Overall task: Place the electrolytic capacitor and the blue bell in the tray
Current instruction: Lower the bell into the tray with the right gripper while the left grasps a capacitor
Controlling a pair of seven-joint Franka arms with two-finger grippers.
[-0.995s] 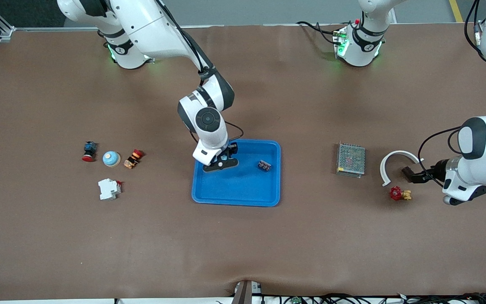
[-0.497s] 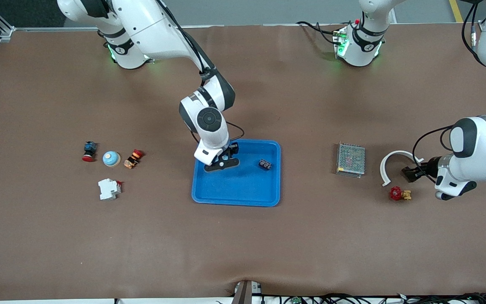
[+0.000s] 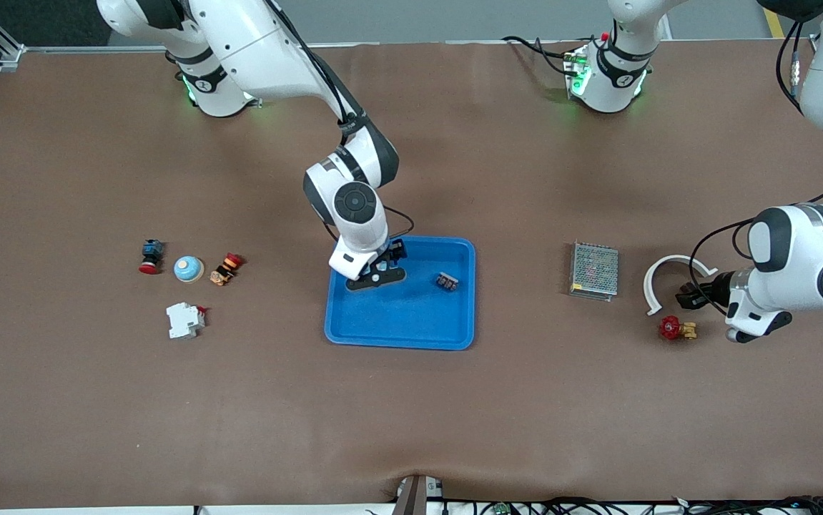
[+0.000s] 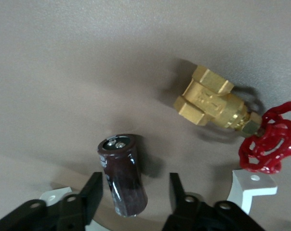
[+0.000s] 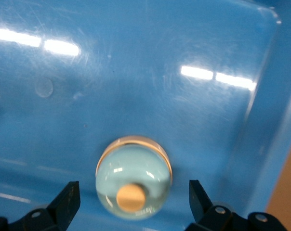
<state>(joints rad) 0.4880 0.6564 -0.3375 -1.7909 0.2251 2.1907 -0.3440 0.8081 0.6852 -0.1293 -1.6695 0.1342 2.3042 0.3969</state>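
From the front, the right gripper (image 3: pixel 377 275) hangs low over the 11 o'clock corner of the tray (image 3: pixel 411 325); 1 second ago its fingers were about two-thirds open, and now they stand wide. Well off at the tray's 3 o'clock, past the mesh box (image 3: pixel 594 270), the left gripper (image 3: pixel 690 295) has crept in between the white arc (image 3: pixel 668 266) and the red valve (image 3: pixel 677 329), which lies at the arc's 5 o'clock. A second, similar dome (image 3: pixel 188 269) sits on the table at the tray's 9 o'clock. In the left wrist view, the capacitor (image 4: pixel 122 173) lies on the table between the 2 fingers (image 4: pixel 92 190), which have narrowed to about two-thirds width. A gap shows on at least 1 side, so I judge it not yet gripped. In the right wrist view, the bell (image 5: pixel 133 178) rests on the tray floor near a corner wall, both fingers (image 5: pixel 66 202) clear of it. That looks like a finished release: the bell is placed, and the capacitor is the remaining job, with the grasp about to close.
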